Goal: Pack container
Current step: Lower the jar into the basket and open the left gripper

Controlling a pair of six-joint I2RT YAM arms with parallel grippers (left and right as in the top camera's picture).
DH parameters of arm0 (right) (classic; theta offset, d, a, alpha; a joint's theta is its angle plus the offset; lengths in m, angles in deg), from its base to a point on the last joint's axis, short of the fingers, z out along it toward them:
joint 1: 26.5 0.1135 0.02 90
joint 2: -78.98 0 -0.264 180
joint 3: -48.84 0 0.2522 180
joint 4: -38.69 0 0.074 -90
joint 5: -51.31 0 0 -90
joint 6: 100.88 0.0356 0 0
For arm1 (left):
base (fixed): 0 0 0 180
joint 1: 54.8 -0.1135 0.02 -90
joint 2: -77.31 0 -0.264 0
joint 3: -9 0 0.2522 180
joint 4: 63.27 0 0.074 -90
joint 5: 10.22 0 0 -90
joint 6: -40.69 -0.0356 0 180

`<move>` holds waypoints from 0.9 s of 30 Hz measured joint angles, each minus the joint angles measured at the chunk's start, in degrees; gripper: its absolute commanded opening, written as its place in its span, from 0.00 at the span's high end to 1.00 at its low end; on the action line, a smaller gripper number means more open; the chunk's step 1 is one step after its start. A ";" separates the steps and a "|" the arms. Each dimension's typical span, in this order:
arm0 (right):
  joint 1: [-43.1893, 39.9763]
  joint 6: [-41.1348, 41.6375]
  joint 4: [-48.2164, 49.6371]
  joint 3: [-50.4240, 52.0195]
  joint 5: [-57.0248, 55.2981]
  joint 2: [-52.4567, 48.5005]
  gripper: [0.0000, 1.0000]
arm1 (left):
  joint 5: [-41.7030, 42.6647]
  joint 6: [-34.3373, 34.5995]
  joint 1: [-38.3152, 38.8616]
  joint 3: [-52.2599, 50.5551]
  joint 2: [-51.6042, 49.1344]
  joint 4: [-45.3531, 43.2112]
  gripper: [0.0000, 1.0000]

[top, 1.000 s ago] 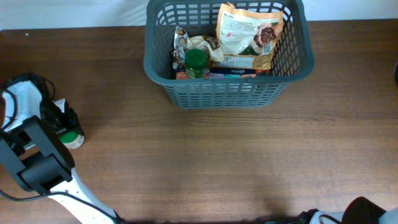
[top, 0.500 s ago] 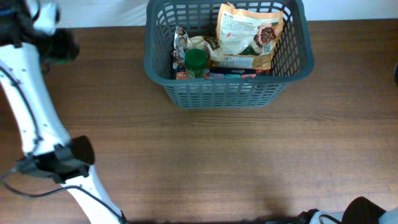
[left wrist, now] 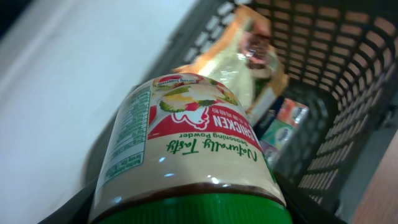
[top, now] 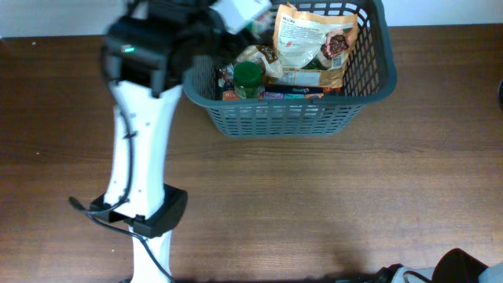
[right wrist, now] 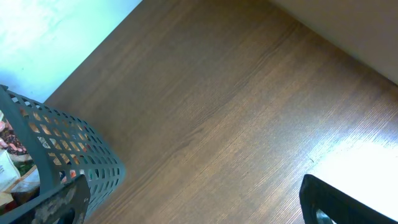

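The container (top: 291,118), a dark grey lattice basket, stands at the back middle of the table. In it lie a green-lidded jar (top: 248,77), an orange-edged pouch (top: 310,39) and other packets. My left gripper (top: 229,17) hovers over the basket's back left corner. It is shut on a green-lidded chicken seasoning jar (left wrist: 186,137), which fills the left wrist view with the basket's inside (left wrist: 348,93) beyond it. My right gripper (right wrist: 199,208) is open above bare table, and the basket's corner (right wrist: 62,149) shows at the left of its view.
The left arm's white link (top: 141,141) and its base (top: 149,212) stretch across the left half of the table. A dark part of the right arm (top: 464,266) sits at the front right edge. A white wall lies behind the basket.
The left arm has swung from the table's left edge up and right to the basket's back left corner, carrying the jar. The right arm has not moved.
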 measured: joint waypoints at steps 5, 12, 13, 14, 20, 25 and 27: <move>0.00 0.00 0.00 0.00 0.00 0.00 0.01 | -2.14 -2.23 2.36 -12.66 -0.13 -4.46 0.98; 0.00 -0.04 0.00 0.00 0.00 0.00 0.01 | 0.76 -5.62 2.34 -26.80 -0.22 -7.06 0.98; 0.00 -0.02 0.00 0.00 0.00 0.00 0.01 | 1.55 -6.12 2.36 -28.57 -0.22 -8.50 0.98; 0.00 0.02 0.00 0.00 0.00 0.00 0.01 | 2.10 -6.56 2.43 -29.83 -0.22 -9.42 0.98; 0.00 -0.02 0.00 0.00 0.00 0.00 0.01 | 3.82 -7.96 2.78 -34.38 -0.22 -12.35 0.98; 0.00 0.02 0.00 0.00 0.00 0.00 0.01 | 4.13 -8.79 2.89 -37.31 -0.02 -16.52 0.98; 0.00 0.00 0.00 0.00 0.00 0.00 0.01 | 4.04 -9.42 3.04 -39.76 -0.07 -18.84 0.98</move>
